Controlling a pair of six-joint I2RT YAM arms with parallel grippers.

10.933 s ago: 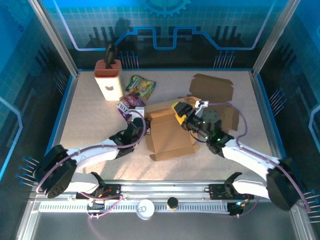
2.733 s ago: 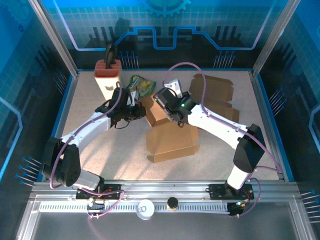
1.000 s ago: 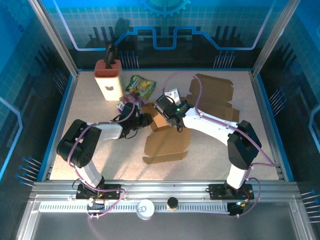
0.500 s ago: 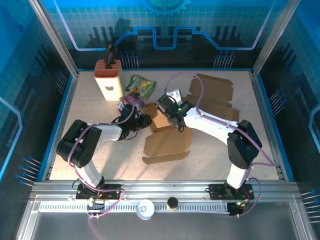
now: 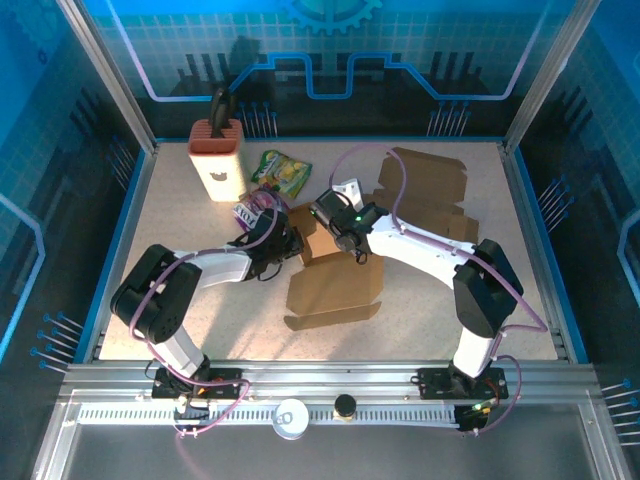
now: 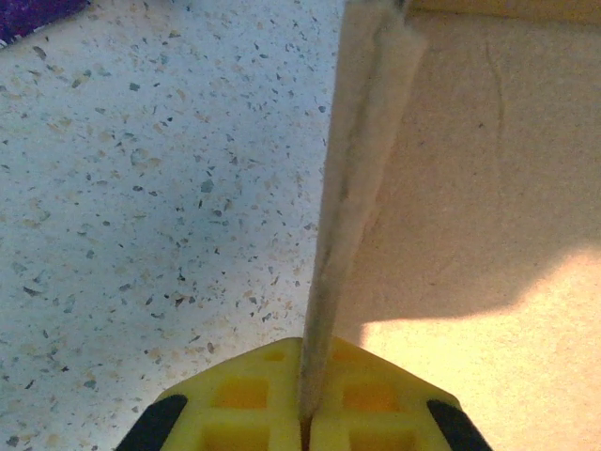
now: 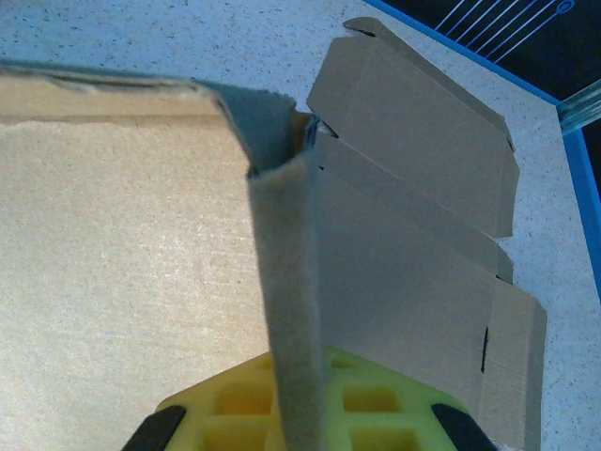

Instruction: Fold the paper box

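Observation:
The paper box [image 5: 335, 288] is brown cardboard, lying partly folded in the middle of the table. My left gripper [image 5: 291, 243] is at its far left corner and my right gripper [image 5: 347, 243] at its far edge. In the left wrist view my left gripper [image 6: 305, 381] is shut on a thin upright flap [image 6: 357, 178] of the box, with a box panel [image 6: 488, 150] to the right. In the right wrist view my right gripper [image 7: 299, 376] is shut on a folded-up wall [image 7: 286, 272] of the box, whose floor panel [image 7: 122, 235] lies to the left.
A second flat cardboard blank [image 5: 428, 185] [image 7: 413, 141] lies at the back right. A knife block [image 5: 217, 158], a green snack bag [image 5: 282, 172] and a purple packet [image 5: 250, 210] sit at the back left. Blue rails [image 5: 530, 230] edge the table.
My left gripper has closed onto the box's left flap. The right gripper has closed on the box, and the box has barely shifted.

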